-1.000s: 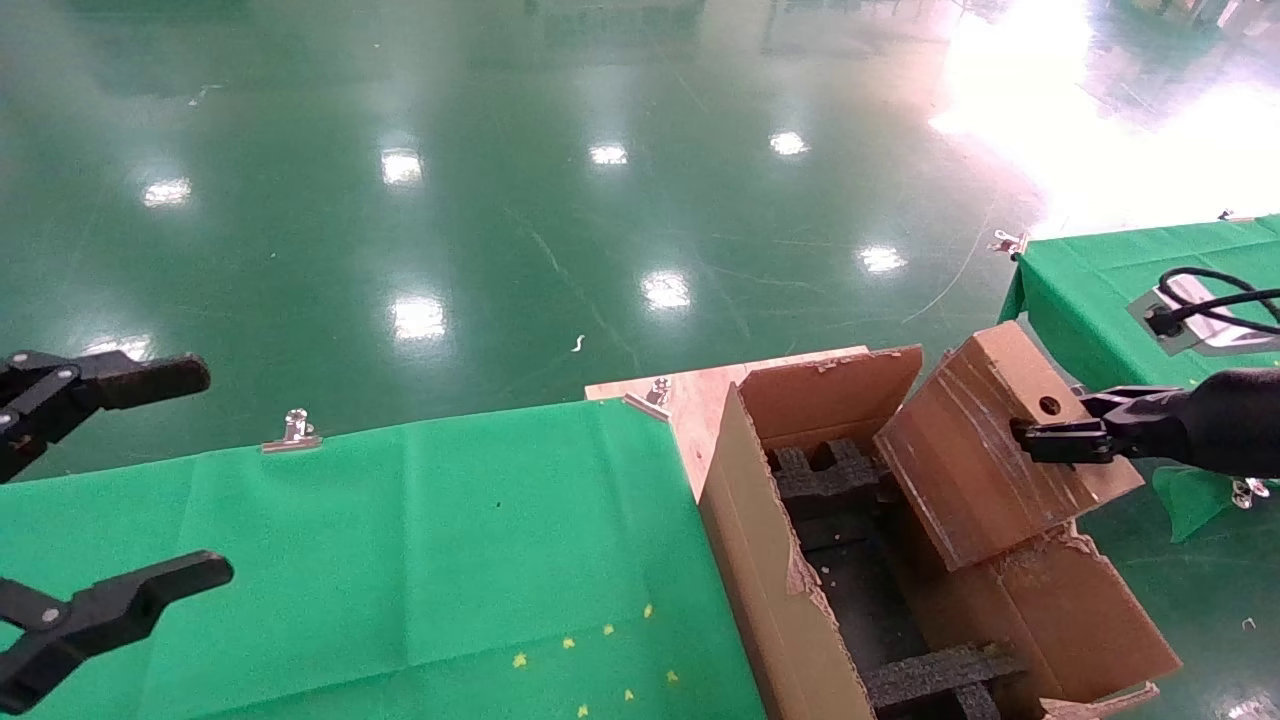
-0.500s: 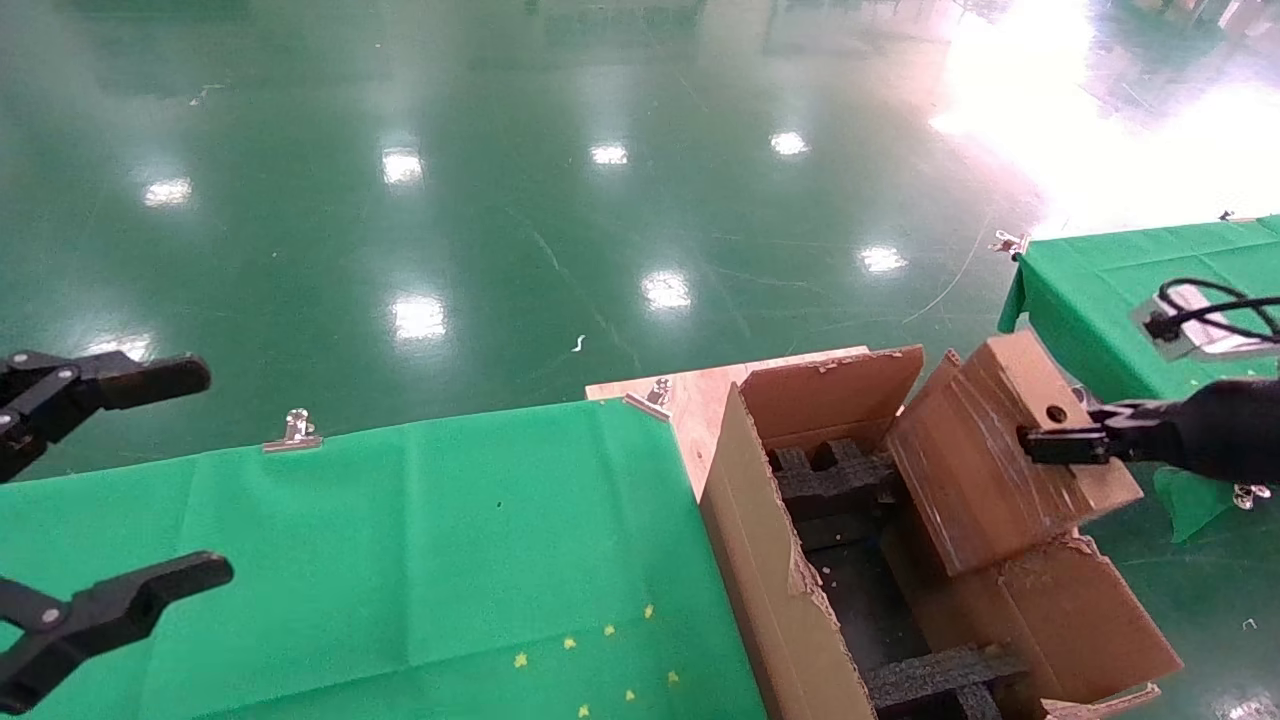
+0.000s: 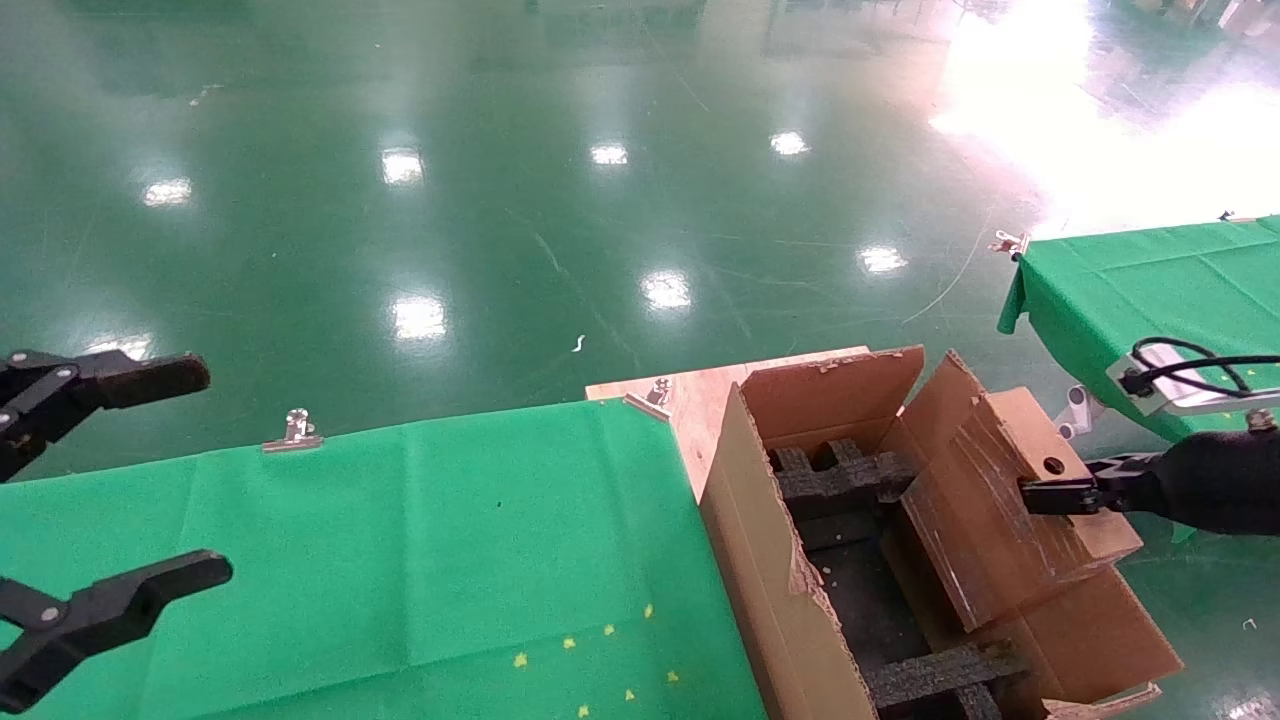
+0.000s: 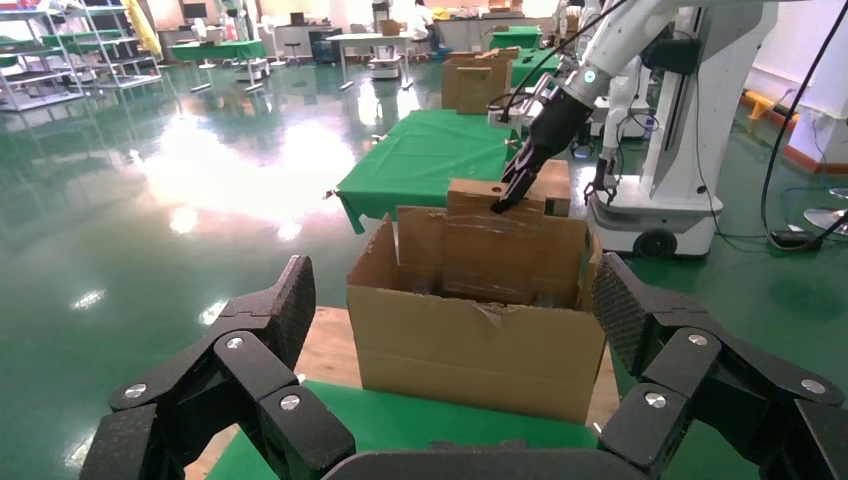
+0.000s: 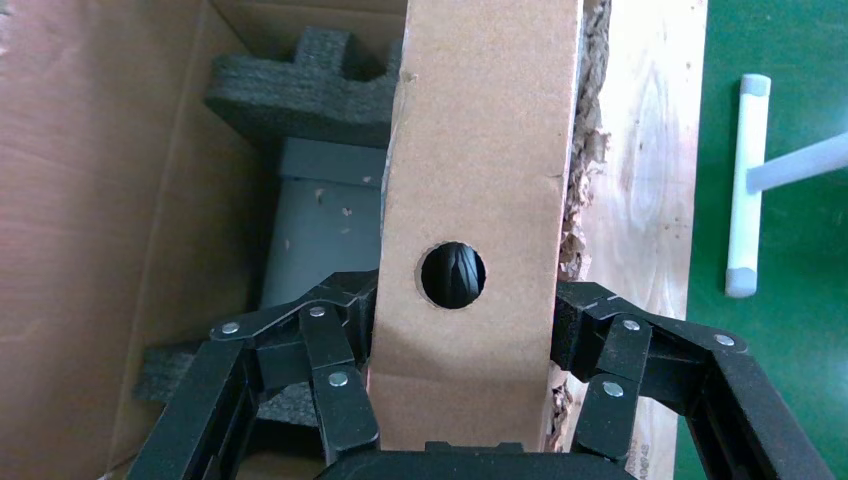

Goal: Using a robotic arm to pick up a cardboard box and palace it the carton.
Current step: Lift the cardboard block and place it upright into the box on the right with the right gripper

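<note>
The box [image 3: 1005, 505] hangs tilted over the right side of the carton [image 3: 800, 600], its lower end dipping past the rim above the black foam [image 3: 840, 475]; its round hole [image 5: 453, 274] faces the right wrist camera. The right gripper [image 3: 1055, 495] has its fingers [image 5: 330, 365] clamped on the box's two broad faces near the holed end. The carton stands on a bare wooden board [image 3: 700, 395], touching the edge of a table draped in green cloth [image 3: 400, 540] held by metal clips [image 3: 292, 430]. A second green table [image 3: 1130, 275] stands at the right, across glossy green floor [image 3: 560, 170] mirroring ceiling lights. The left gripper [image 3: 110, 490] hovers wide open and empty over the cloth's left edge.
</note>
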